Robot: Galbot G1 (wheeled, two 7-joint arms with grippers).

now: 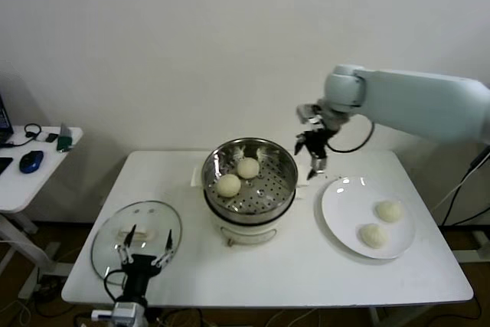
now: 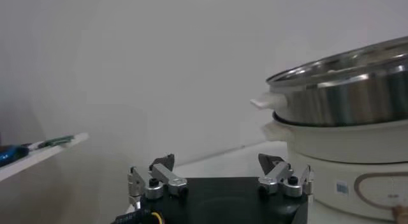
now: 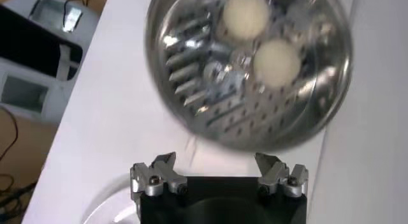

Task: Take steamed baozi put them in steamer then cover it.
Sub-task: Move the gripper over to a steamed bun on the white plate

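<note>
Head view, lower left: the left hand (image 1: 145, 253) hangs with fingers apart, empty, over the glass lid (image 1: 136, 233) on the counter (image 1: 306, 266); at centre the steamer (image 1: 249, 176) holds two baozi (image 1: 228, 184); right of its rim the right hand (image 1: 316, 160) hovers empty, fingers spread; at right the plate (image 1: 341, 197) carries two more buns (image 1: 389, 210). Judging from here, a hard squeeze could dent soft dough; a low swing might clip the steamer rim. The lid's handle is half hidden behind the left hand.

Open steamer (image 1: 249, 181) top, two baozi (image 1: 237, 176) inside, bare perforated floor toward the plate (image 1: 341, 227).
</note>
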